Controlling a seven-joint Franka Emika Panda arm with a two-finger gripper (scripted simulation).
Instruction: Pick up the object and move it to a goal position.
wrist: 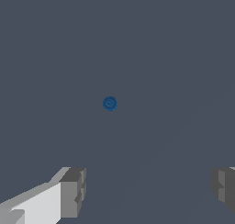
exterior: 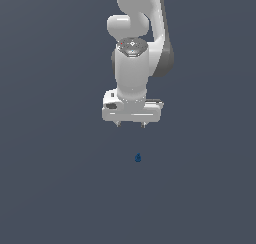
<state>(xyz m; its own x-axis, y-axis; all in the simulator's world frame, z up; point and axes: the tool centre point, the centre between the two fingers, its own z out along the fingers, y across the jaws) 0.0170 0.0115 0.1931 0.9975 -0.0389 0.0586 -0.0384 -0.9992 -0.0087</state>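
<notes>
Claw (wrist: pixel 147 191) fingers spread wide; object (wrist: pixel 109 103) circular wrist-on.

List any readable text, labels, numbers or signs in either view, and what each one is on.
None. No text, label, number or sign is readable in either view.
The white hand is plain and unmarked.
The dark blue object shows only a faint round marking on its upper side in the wrist view, too small to read as any character.
The grey surface carries no print.
</notes>
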